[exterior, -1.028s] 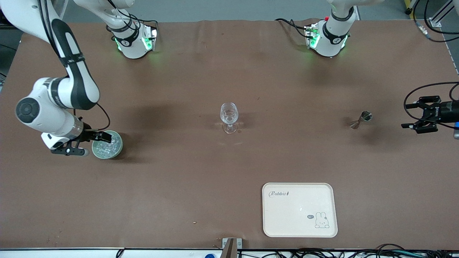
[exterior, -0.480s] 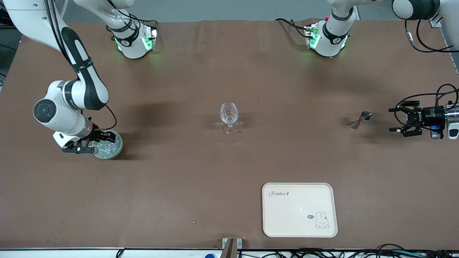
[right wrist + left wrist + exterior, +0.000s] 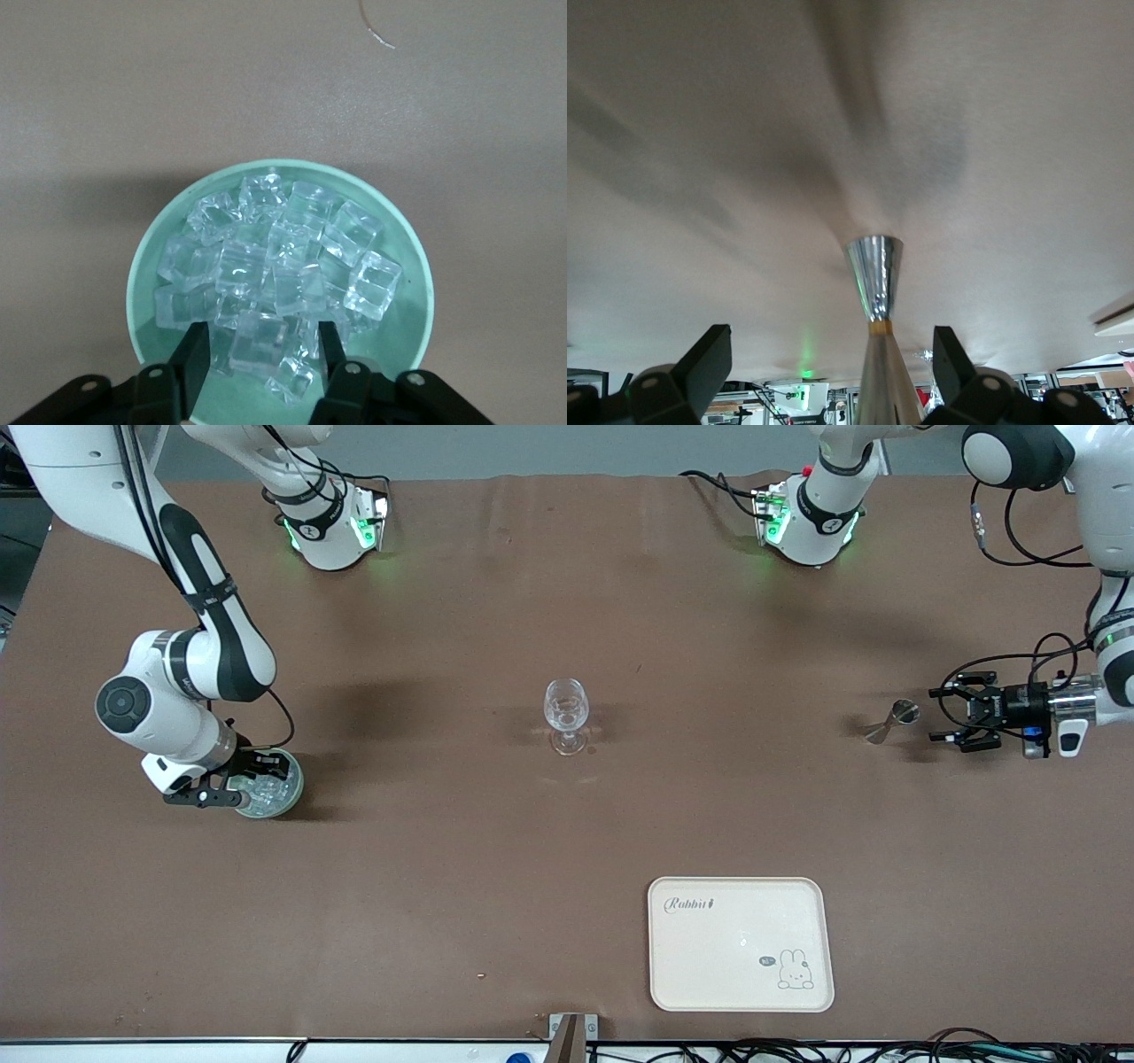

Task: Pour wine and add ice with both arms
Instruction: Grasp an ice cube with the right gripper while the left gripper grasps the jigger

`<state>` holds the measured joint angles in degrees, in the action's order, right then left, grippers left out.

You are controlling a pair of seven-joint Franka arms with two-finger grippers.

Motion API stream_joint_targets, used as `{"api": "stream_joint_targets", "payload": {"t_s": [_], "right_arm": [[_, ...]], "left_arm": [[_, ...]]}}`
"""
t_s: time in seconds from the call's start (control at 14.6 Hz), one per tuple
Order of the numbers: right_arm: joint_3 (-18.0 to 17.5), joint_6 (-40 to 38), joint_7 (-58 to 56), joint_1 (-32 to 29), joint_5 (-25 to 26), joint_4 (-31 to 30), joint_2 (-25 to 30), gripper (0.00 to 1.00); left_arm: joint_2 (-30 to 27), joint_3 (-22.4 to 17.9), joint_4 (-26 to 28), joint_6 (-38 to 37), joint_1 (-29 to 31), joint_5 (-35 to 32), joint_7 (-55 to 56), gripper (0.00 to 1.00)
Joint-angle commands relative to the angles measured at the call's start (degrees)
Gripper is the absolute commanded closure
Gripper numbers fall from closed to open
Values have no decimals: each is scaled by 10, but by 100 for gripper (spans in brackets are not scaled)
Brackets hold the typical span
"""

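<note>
A green bowl (image 3: 296, 783) heaped with ice (image 3: 273, 785) stands toward the right arm's end of the table. My right gripper (image 3: 252, 782) reaches down into it. In the right wrist view the bowl's rim (image 3: 140, 266) rings the ice (image 3: 292, 243), and the right gripper (image 3: 261, 343) is half closed, its fingers (image 3: 197, 354) straddling one cube with a slim gap. A clear stemmed wine glass (image 3: 566, 713) stands mid-table. My left gripper (image 3: 937, 714) is open, level with a metal jigger (image 3: 893, 719) and just short of it. The jigger (image 3: 874, 270) rises ahead of the left gripper (image 3: 830, 343). Wine is out of view.
A cream tray (image 3: 741, 943) with a rabbit print lies nearer to the front camera than the glass, toward the left arm's end. Brown cloth covers the whole table (image 3: 496, 868). Cables run along the table's front edge.
My left gripper has moved in from the table's end to just short of the jigger. The right gripper's fingers have narrowed inside the bowl of ice.
</note>
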<state>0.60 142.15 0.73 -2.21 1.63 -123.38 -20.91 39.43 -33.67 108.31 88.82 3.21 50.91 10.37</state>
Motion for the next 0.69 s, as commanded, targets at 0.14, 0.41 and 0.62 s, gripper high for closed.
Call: {"api": "stream_joint_targets", "payload": {"t_s": [0.14,0.41,0.62], "right_arm": [[-1,9,3,6,7,-8,-2,49],[-1,8,3,6,7,-8,-4,52],[-1,6,3,6,7,-8,-4,58]], "left_arm": [[-13,5,59,36,-33,60,-6,0],[-36,22,90,71,-38,61,-6,0],[-43,26,97,79,-39,62,-4,0]]}}
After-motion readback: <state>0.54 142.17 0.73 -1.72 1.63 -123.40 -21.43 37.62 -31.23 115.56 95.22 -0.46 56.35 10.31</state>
